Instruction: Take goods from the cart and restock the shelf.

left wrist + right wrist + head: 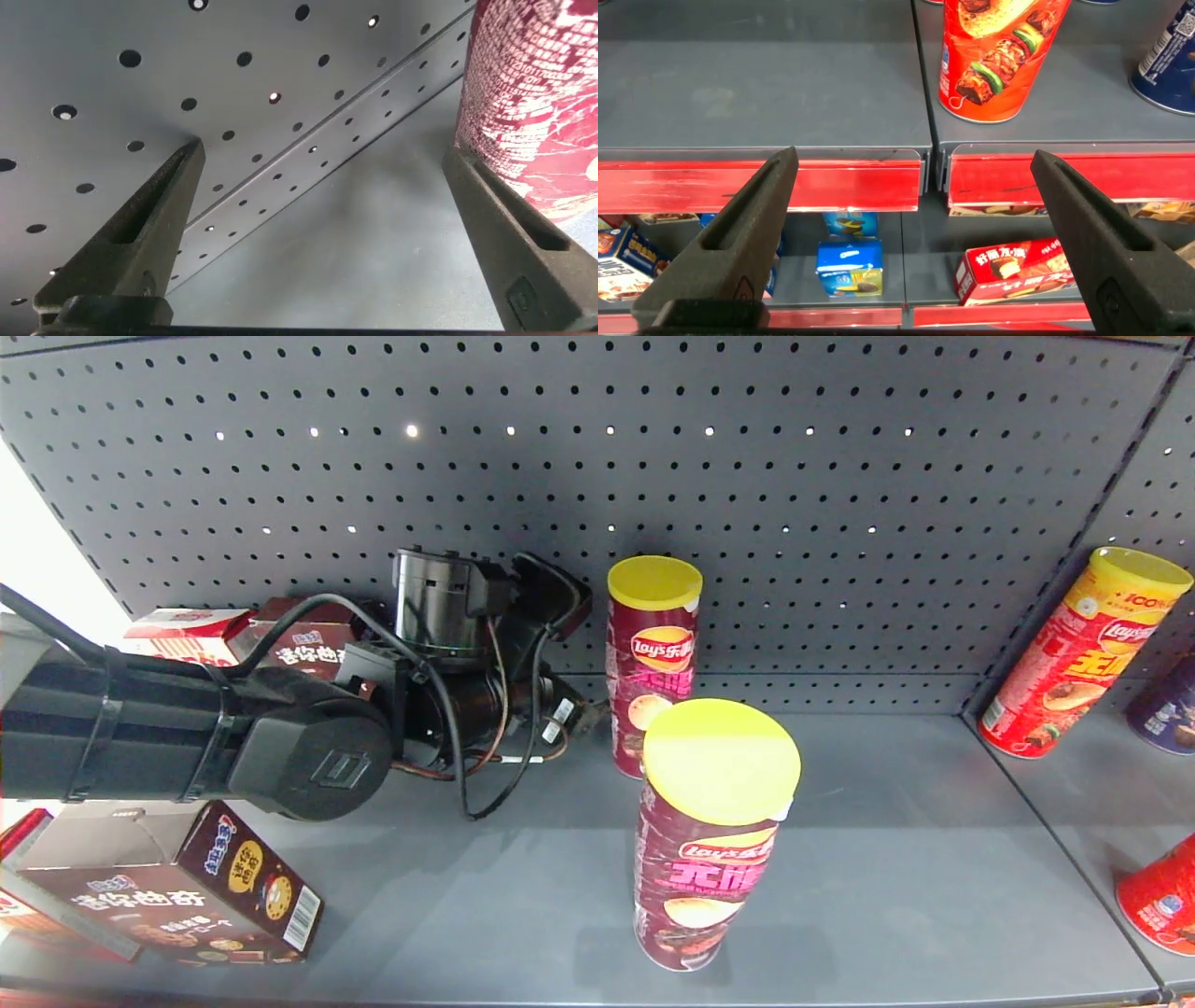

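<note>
On the grey shelf (pixel 934 859), in the head view, two maroon chip cans are seen, both closed by yellow lids, so what is in them cannot be told. The back can (pixel 652 663) is placed near the pegboard (pixel 747 476). The front can (pixel 711 831) is placed closer to the shelf edge, slightly apart from the back can. Both cans are standing upright, with the long axis vertical and the lid pointing up. The left arm comes in from the left, and the left pincer (pixel 581 711) is held low, just beside the back can. A closed brown box (pixel 187 887) is lying at the front left. On the neighbouring section a red can (pixel 1083 653) with a yellow lid is found.

In the left wrist view, the left pincer (pixel 322 151) is spread wide with nothing between the fingers. The back can (pixel 533 93) is seen just beside one finger; whether it is touched cannot be told.

In the right wrist view, the right pincer (pixel 913 157) is also spread wide and holds nothing. Beyond it a skewer can (pixel 990 56) is standing upright above a red price rail (pixel 850 182), and a blue box (pixel 848 266) is kept on the level below.
</note>
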Controlling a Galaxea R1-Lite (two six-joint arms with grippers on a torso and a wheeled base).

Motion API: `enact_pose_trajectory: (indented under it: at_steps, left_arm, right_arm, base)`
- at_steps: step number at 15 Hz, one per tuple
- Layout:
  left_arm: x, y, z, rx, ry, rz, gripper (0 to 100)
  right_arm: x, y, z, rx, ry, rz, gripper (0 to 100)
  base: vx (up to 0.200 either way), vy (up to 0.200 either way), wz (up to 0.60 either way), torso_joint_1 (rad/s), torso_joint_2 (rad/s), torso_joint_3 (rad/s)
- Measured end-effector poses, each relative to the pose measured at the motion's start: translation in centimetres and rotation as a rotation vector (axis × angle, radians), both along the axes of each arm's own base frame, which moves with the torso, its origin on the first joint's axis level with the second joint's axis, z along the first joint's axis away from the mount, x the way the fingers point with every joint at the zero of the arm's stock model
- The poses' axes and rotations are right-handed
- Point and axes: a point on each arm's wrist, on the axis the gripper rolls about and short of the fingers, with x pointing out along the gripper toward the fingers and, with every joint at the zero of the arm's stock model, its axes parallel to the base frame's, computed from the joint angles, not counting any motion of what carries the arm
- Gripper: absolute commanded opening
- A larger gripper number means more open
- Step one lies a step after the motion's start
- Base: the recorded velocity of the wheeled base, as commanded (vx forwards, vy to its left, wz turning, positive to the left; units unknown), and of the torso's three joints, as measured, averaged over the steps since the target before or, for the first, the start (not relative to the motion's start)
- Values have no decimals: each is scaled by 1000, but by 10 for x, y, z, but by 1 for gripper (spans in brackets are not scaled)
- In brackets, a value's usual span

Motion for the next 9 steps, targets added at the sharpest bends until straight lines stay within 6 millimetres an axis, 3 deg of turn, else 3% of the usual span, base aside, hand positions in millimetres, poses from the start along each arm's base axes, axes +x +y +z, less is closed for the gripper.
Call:
enact_pose_trajectory:
  at_steps: [6, 9]
  left_arm:
    - [-2, 1, 2, -1, -4, 1, 100]
    - [-14, 9, 24, -28, -50, 6, 100]
  right_arm:
    - [0, 0, 0, 0, 0, 0, 100]
    - [0, 0, 0, 0, 0, 0, 100]
  base:
    - [0, 0, 0, 0, 0, 0]
    - [0, 0, 0, 0, 0, 0]
